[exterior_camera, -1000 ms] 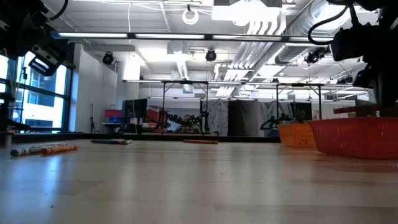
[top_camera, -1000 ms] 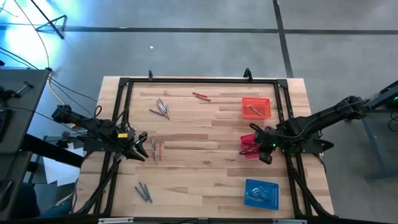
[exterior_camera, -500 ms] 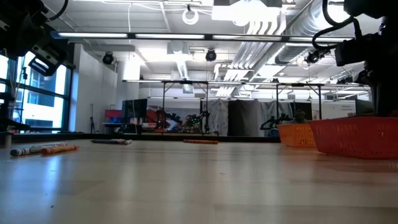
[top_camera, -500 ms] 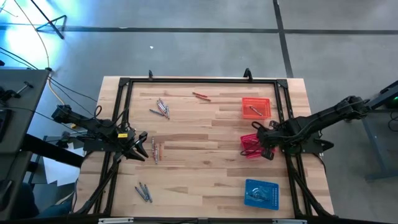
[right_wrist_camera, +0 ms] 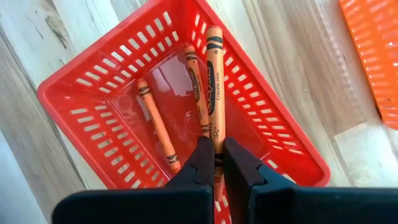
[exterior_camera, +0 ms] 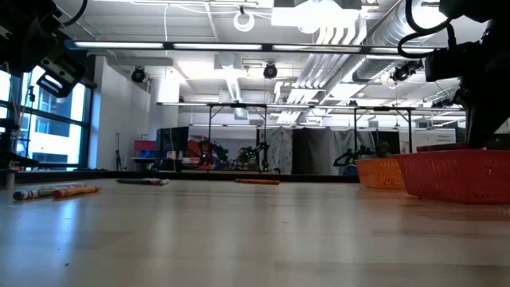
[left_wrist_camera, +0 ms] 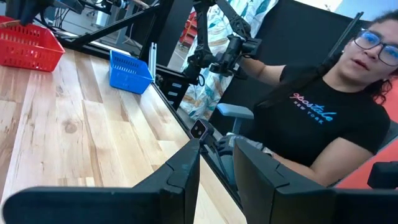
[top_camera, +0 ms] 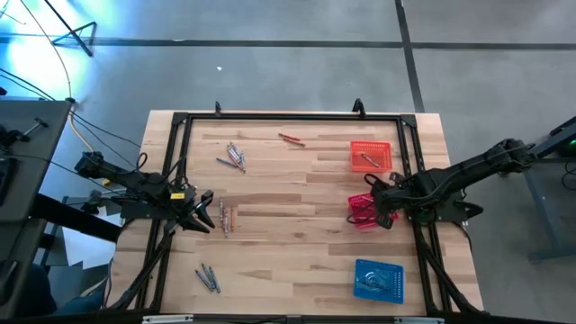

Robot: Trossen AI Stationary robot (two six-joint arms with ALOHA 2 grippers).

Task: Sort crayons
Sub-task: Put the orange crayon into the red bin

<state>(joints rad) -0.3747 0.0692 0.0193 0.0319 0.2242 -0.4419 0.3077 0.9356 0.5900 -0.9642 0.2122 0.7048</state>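
**Right wrist view: one crayon pinched over the red basket**

My right claw [right_wrist_camera: 215, 163] is clamped narrow on one reddish-orange crayon [right_wrist_camera: 215, 87], held above the red basket [right_wrist_camera: 99, 134]. Two more crayons [right_wrist_camera: 158, 129] lie on that basket's floor, which makes three in or over it.

Out from the red basket, the high view shows an orange basket [top_camera: 371, 155] just beyond it with one crayon inside, and a blue basket [top_camera: 378, 277] on its other side, nearer the table's front edge; its contents I cannot count. My left claw [top_camera: 208, 216], well apart from the red basket across the table, has its fingers parted a little and holds nothing, just beside a loose group of crayons [top_camera: 225, 217]. Three more loose groups lie on that far side.

All of it rests on a pale wooden table [top_camera: 288, 252] ringed by a black frame. Past the table, the left wrist view shows a person [left_wrist_camera: 323, 118] in a dark T-shirt; the low view shows a lit workshop with ceiling pipes.
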